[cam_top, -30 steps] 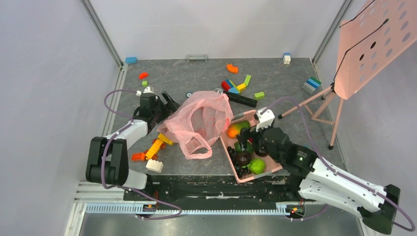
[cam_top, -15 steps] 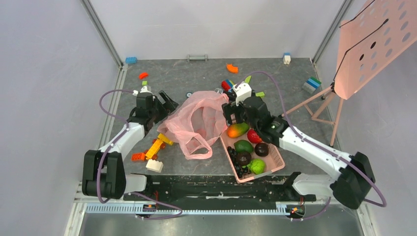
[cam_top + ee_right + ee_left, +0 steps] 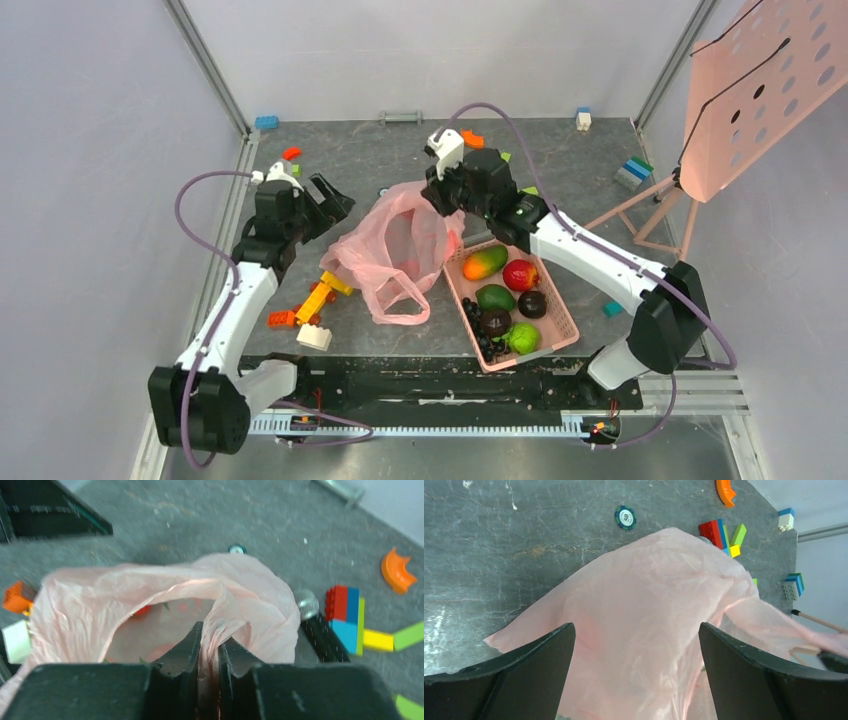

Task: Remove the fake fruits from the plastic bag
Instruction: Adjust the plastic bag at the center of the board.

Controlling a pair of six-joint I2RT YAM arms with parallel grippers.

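The pink plastic bag (image 3: 400,250) lies crumpled at mid table. My right gripper (image 3: 441,204) is shut on a bunched fold of its upper right rim; in the right wrist view the film is pinched between the closed fingers (image 3: 210,630) and the bag (image 3: 150,590) gapes beyond them. My left gripper (image 3: 335,197) hovers open at the bag's left edge, its fingers spread wide over the film (image 3: 636,627). Fake fruits lie in the pink basket (image 3: 566,330): a red one (image 3: 519,274) and a lime-green bumpy one (image 3: 520,338). I cannot make out any fruit inside the bag.
The basket also holds a mango (image 3: 485,262), an avocado-like green fruit (image 3: 494,297), dark fruits and black grapes (image 3: 475,322). Loose bricks (image 3: 315,300) lie left of the bag, more bricks (image 3: 345,610) and a black cylinder (image 3: 320,630) behind it. A pink perforated board on a tripod (image 3: 740,90) stands right.
My right arm swung from the basket up and left to the bag's far rim and closed on the film. The left arm rose and stretched a little further back, still open.
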